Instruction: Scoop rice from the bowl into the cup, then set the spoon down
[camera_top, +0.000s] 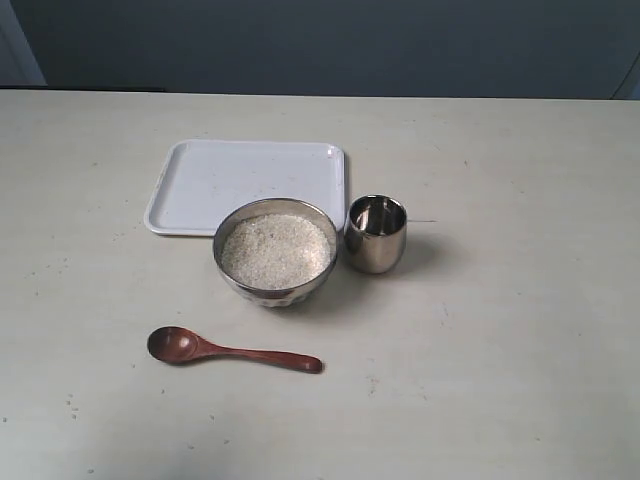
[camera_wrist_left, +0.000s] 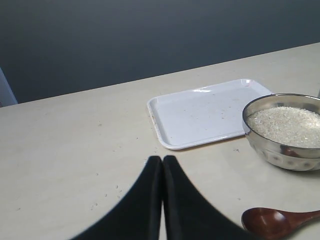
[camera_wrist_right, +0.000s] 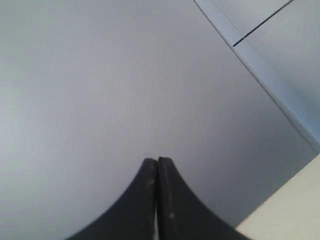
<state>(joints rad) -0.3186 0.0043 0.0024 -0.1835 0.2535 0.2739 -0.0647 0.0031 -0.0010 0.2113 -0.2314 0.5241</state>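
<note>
**Mia:** Where is the wooden spoon (camera_top: 232, 350) lying?

**Ben:** It is lying flat on the table (camera_top: 500, 350), all by itself. Its round end is sitting near the left gripper (camera_wrist_left: 162, 160), and its thin handle is pointing away from those fingers. Its long way is running along the front of the steel bowl (camera_top: 275, 292).

**Mia:** Is there room around it?

**Ben:** Yes, bare table is showing on every side of it. A gap is lying between it and the bowl. The bowl is sitting farther from the fingers, holding the rice (camera_top: 275, 250). The steel cup (camera_top: 375, 255) is standing upright just beside the bowl. The white tray (camera_top: 250, 170) is lying just behind them both.

**Mia:** What are the fingers doing?

**Ben:** The left fingers are pressing together and holding nothing. The right gripper (camera_wrist_right: 156, 161) is doing the same.

**Mia:** Are the views showing different things?

**Ben:** The cup is showing clearly in the exterior view only. The right wrist view is showing just a grey wall (camera_wrist_right: 100, 75) and a bit of table past its fingers.
</note>
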